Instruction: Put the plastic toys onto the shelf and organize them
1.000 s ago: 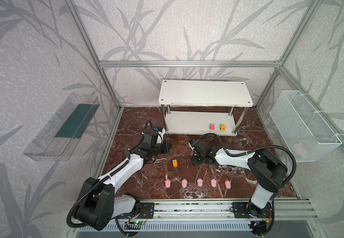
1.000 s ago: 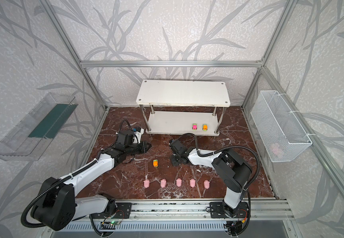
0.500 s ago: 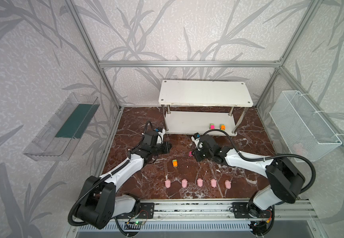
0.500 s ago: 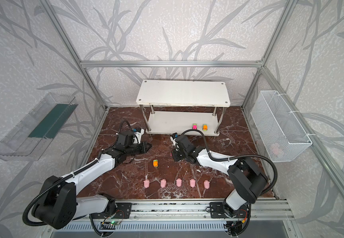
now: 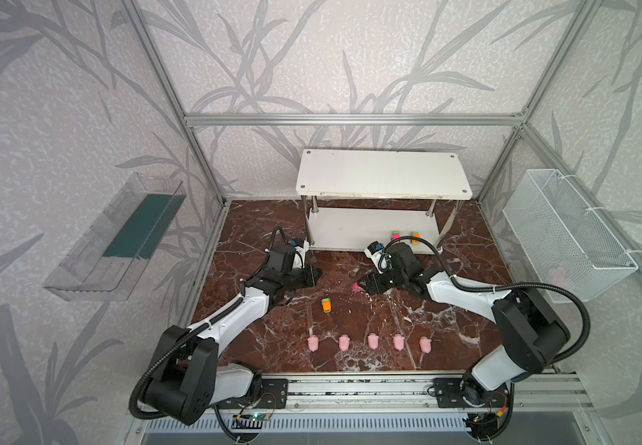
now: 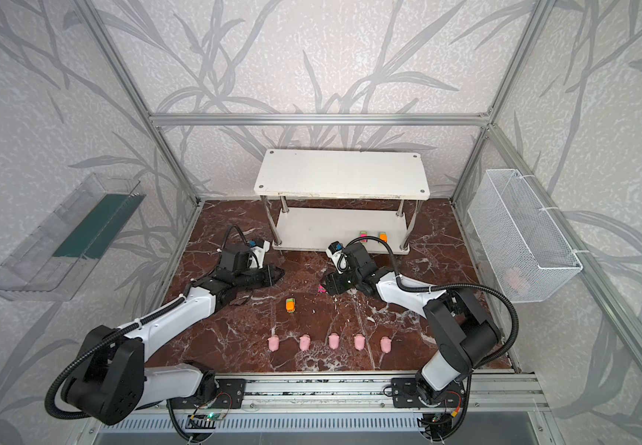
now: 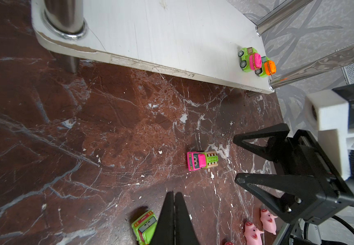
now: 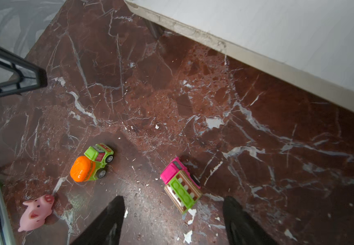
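Observation:
The white two-tier shelf (image 5: 383,175) stands at the back, and its lower tier (image 7: 172,31) carries a pink-and-green car (image 5: 395,235) beside an orange one (image 5: 415,235). A pink car (image 8: 179,182) lies free on the marble floor, its tail between the tips of my open right gripper (image 8: 174,201), untouched. An orange-and-green car (image 5: 326,305) sits left of it. Several pink pigs (image 5: 372,341) stand in a row near the front edge. My left gripper (image 7: 174,194) is shut and empty, hovering by the orange car (image 7: 144,227).
A clear plastic tray (image 5: 119,239) hangs on the left wall. On the right wall hangs a white wire basket (image 5: 566,231) with a pale pink thing inside. The two grippers face each other over the middle of the floor.
My right gripper went from shut to open, and the pink car now lies free at its tips. That arm swung its elbow out to the right. The left arm held still.

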